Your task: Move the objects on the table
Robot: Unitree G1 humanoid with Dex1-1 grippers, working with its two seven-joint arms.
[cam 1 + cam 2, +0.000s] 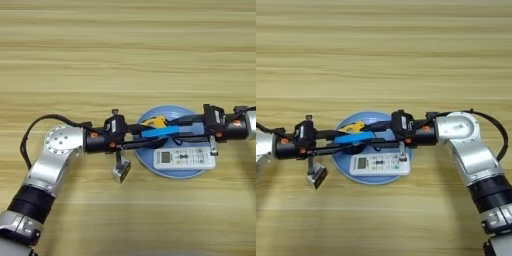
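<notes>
The small bright-blue bar (160, 132) lies level over the round light-blue plate (172, 173), in line between my two grippers. My left gripper (139, 136) reaches in from the left and meets the bar's left end. My right gripper (189, 127) comes from the right to the bar's right end. Which of them holds the bar is hidden where they overlap. The silver-grey metal block (121, 170) hangs on a rod from my left gripper, as part of it, just left of the plate.
A white remote control (184, 157) lies across the plate's near part. A yellow-and-black tape measure (155, 121) sits at the plate's far side, partly behind the arms. My left elbow (62, 142) juts out at the left.
</notes>
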